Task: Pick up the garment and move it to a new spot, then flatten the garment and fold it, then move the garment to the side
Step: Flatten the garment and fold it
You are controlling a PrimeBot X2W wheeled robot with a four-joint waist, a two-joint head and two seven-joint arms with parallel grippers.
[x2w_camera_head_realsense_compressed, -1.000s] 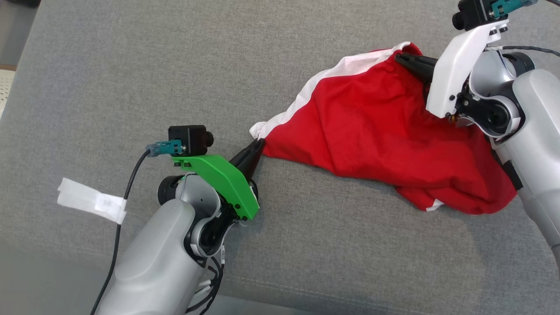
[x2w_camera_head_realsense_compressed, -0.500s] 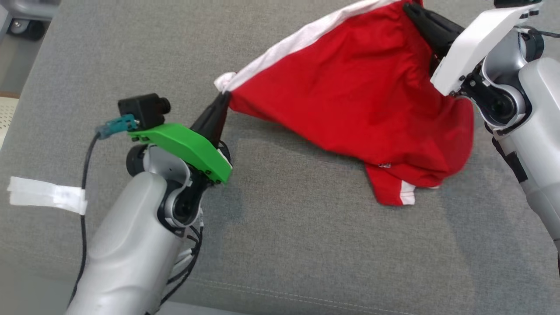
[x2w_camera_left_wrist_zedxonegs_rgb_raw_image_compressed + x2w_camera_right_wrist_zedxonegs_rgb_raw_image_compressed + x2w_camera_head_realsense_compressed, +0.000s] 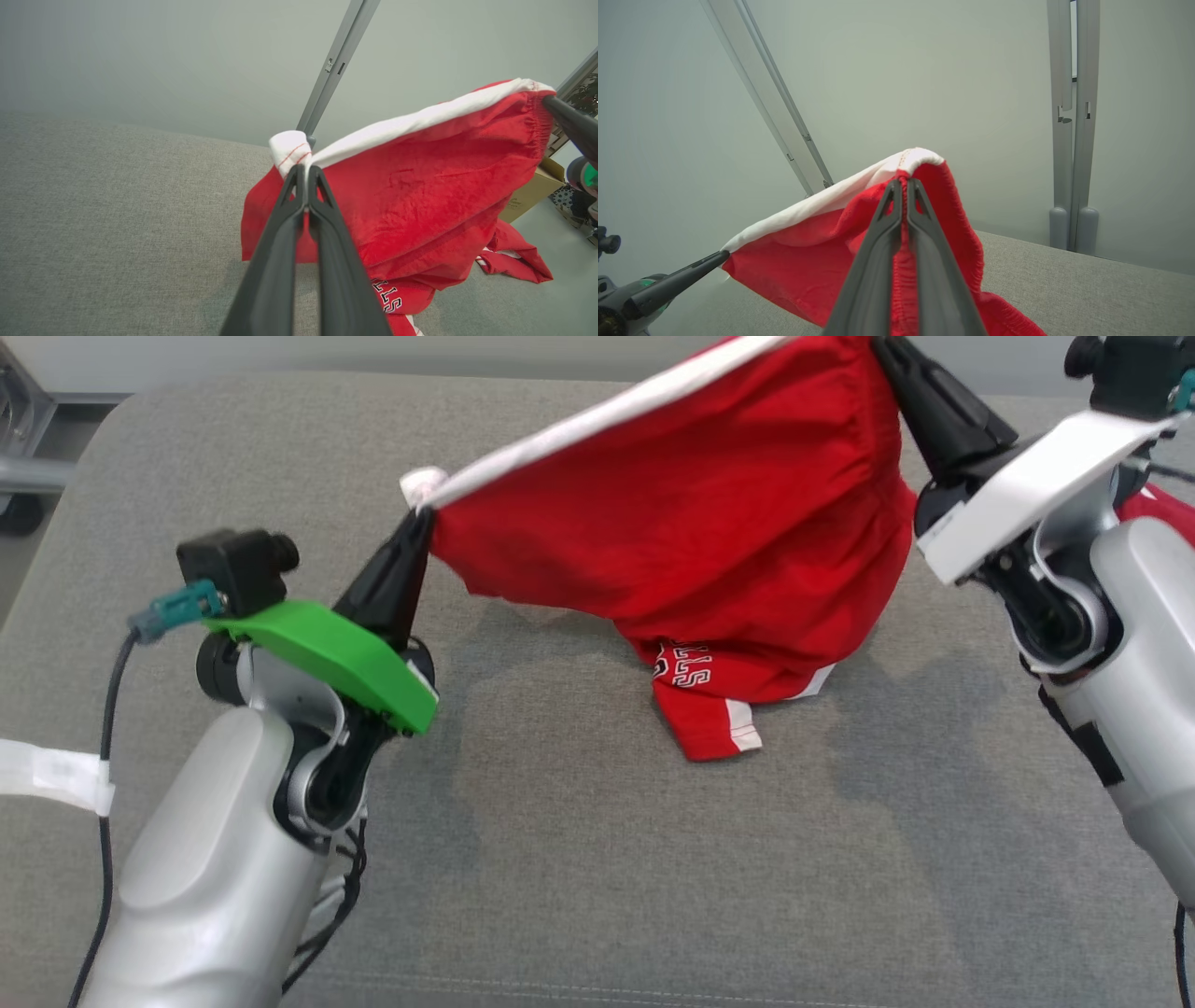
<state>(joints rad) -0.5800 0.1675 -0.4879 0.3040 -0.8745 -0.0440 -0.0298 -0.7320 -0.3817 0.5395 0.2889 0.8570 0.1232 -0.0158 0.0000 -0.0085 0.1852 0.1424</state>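
The garment [image 3: 691, 532] is red with a white band along its top edge and white lettering low down. It hangs stretched between both grippers above the grey cushion [image 3: 579, 859], and its lowest folds [image 3: 709, 728] still rest on the fabric. My left gripper [image 3: 420, 515] is shut on the garment's left corner, seen close up as the left gripper [image 3: 303, 170] pinching the white band. My right gripper [image 3: 882, 350] is shut on the right corner; the right gripper [image 3: 902, 183] bites the gathered red hem of the garment [image 3: 822, 261].
The grey cushion spreads wide in front of and to the left of the garment. A white tape strip [image 3: 51, 775] clings to the left arm's cable. Metal frame posts [image 3: 1071, 140] and a pale wall stand behind. A cardboard box [image 3: 530, 191] sits on the floor beyond the cushion.
Both grippers have lifted the garment's top edge off the cushion and stretched it taut; the cloth now hangs down with only its lower folds on the cushion. The head camera has tilted up.
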